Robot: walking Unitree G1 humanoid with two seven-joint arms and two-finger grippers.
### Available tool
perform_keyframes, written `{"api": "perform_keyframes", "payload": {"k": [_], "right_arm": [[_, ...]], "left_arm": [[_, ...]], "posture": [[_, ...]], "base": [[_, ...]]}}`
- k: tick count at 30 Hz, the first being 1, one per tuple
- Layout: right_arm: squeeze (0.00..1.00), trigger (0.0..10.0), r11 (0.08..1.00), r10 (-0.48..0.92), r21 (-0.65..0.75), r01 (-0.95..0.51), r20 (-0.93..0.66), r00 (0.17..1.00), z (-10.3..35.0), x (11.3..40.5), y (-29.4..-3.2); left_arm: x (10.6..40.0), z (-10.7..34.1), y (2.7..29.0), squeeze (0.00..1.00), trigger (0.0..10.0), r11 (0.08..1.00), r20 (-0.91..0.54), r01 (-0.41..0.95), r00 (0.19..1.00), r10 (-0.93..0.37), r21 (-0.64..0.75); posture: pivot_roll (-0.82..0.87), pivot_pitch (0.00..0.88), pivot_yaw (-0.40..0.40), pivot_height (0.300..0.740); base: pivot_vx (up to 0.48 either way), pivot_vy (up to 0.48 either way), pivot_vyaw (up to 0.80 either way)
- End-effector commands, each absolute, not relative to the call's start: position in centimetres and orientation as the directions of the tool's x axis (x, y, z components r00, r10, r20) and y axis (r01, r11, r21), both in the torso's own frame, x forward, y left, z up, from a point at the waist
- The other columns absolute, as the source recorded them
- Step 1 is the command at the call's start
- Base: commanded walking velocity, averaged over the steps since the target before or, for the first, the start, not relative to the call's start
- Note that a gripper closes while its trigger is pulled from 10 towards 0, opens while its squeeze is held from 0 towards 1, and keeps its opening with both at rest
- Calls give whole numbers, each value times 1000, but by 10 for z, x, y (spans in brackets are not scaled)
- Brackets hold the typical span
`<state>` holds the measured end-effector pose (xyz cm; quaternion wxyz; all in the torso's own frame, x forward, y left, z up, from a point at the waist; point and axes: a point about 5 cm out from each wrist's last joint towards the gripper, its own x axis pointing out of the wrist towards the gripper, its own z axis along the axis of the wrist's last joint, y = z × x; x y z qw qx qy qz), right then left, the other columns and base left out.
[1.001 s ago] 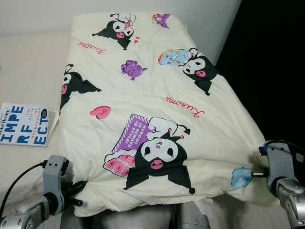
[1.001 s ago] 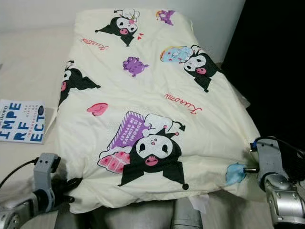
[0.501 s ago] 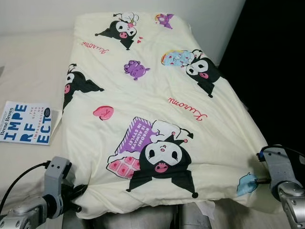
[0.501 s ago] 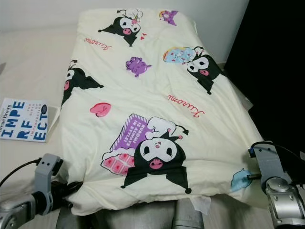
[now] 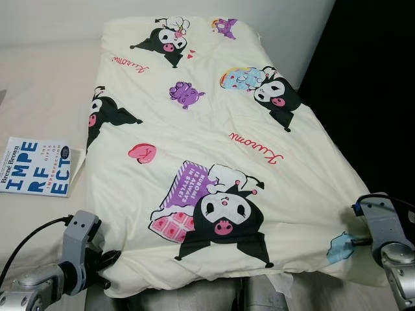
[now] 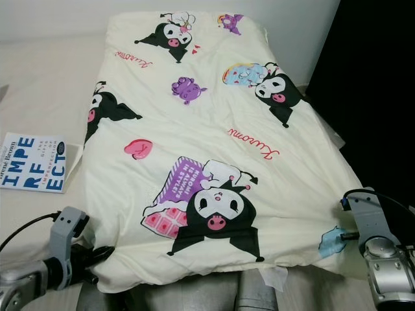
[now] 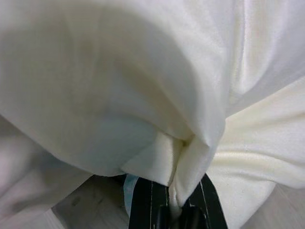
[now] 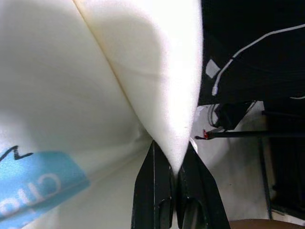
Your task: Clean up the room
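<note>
A cream blanket point(image 5: 207, 149) printed with black cartoon characters lies spread lengthwise over the bed, its far end near the wall. My left gripper point(image 5: 109, 269) is shut on the blanket's near left corner; the left wrist view shows cream cloth point(image 7: 190, 157) bunched between the black fingers point(image 7: 143, 205). At the near right corner my right gripper point(image 5: 353, 243) is shut on the blanket's edge, beside a blue print. In the right wrist view a fold of blanket point(image 8: 162, 95) is pinched between the two fingers point(image 8: 152, 191).
A book point(image 5: 35, 167) with a white and blue cover lies on the cream bed sheet point(image 5: 45, 91) left of the blanket. A dark area point(image 5: 376, 84) drops off to the right of the bed. A white wall point(image 5: 52, 19) runs behind.
The blanket's near edge has been drawn slightly closer, and both grippers have shifted with it while staying shut on the corners. The view has moved a little.
</note>
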<state>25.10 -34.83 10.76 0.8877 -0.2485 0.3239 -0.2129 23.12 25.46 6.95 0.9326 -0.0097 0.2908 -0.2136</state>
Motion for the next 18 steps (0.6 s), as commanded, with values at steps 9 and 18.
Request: {"api": "perform_keyframes", "payload": {"k": [9, 18], "right_arm": [[1000, 10000, 639, -697, -735, 224, -432, 572, 108, 229, -380], [1000, 10000, 638, -696, -742, 207, -440, 567, 107, 229, -378]], "left_arm": [[218, 86, 320, 0, 0, 949, -684, 283, 721, -113, 141], [209, 76, 318, 0, 0, 924, -746, 340, 659, -99, 178]], "posture": [[-87, 245, -16, 471], [-90, 238, -19, 471]], "base": [[0, 0, 0], [0, 0, 0]]}}
